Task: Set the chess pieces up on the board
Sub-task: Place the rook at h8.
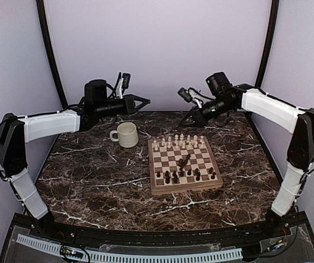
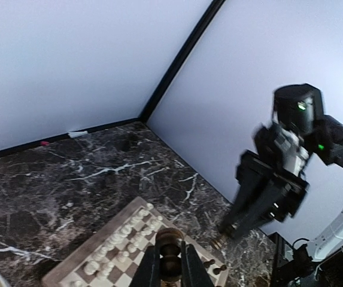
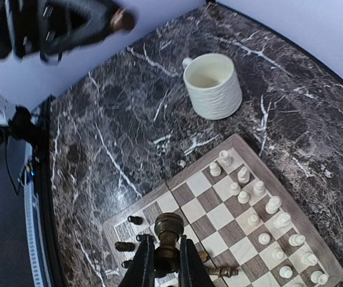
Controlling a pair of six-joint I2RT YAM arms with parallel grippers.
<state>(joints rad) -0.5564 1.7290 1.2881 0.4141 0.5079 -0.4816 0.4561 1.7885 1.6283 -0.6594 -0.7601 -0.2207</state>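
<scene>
Our left end effector (image 2: 170,258) is closed on a dark piece (image 2: 170,240), held high off the far left corner of the board (image 1: 184,189). The right end effector (image 3: 163,245) is clamped on a second dark piece (image 3: 169,226), just beyond the board's far edge.

We judge the setup past halfway. The white pieces (image 1: 178,141) stand in two rows along the board's far edge. The dark pieces (image 1: 183,175) on its near side look ragged and incomplete, and a fallen piece (image 1: 185,161) lies mid-board.

Still to do:
- seat both held pieces
- right the fallen one
- tidy the near rows

A mug (image 1: 127,135) stands left of the board on the bench (image 1: 91,186). We can read no writing or brand anywhere.
</scene>
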